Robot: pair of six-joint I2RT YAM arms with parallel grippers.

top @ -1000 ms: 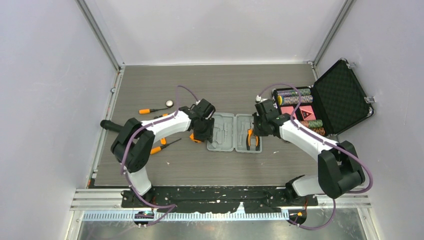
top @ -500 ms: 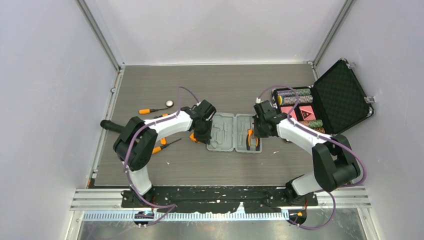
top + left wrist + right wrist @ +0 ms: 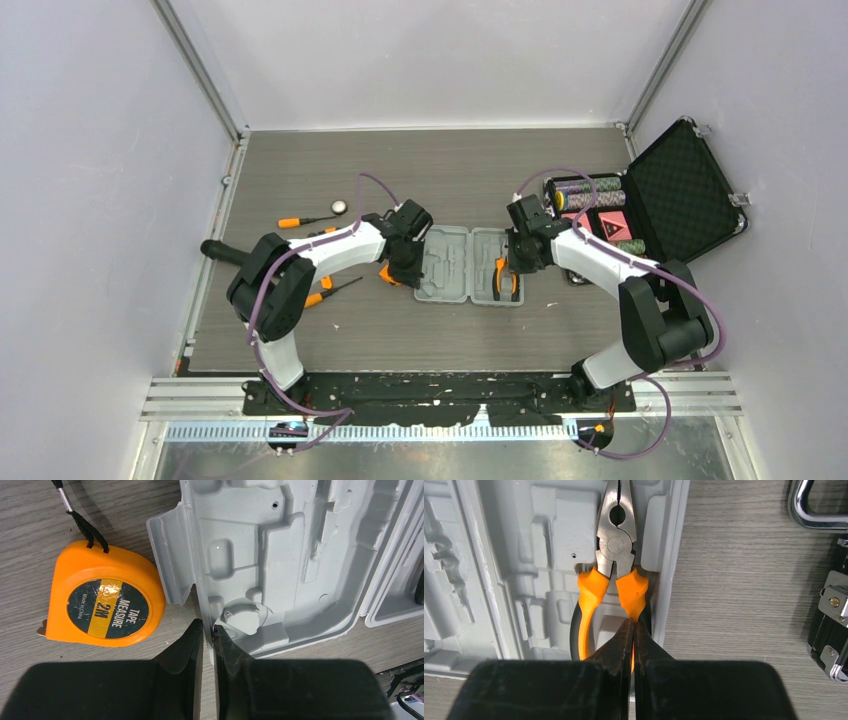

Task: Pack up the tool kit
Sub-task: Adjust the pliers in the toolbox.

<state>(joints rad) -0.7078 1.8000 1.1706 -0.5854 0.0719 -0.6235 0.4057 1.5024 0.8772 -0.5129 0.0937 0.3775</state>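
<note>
Tool kit case (image 3: pixel 468 264) is noted open and flat at mid-table in the top view, between the two wrists. Within the last few seconds both pairs of fingers were brought together. The left gripper (image 3: pixel 207 632) is now seen all but closed, its fingers apparently pinched on the lower-left rim of the grey tray. The right gripper (image 3: pixel 632 627) is seen fully closed with nothing held, its tips laid over the right-hand orange handle of the pliers (image 3: pixel 616 545). The pliers are seated in their moulded slot along the tray's right edge. The right elbow has also been drawn inward. Judged meaning: the case is being steadied on one side while the pliers are pressed home on the other, so one tool is packed and the rest are not. A tape measure (image 3: pixel 102 600) is noted just beside the case's left wall, close to the left fingers. One screwdriver (image 3: pixel 300 221) and a second screwdriver (image 3: pixel 332 290) are left farther left. Bare table (image 3: pixel 450 170) is available above and below the case. The poker chip case (image 3: pixel 660 200) is parked at right, with its latch apart from the tray.
</note>
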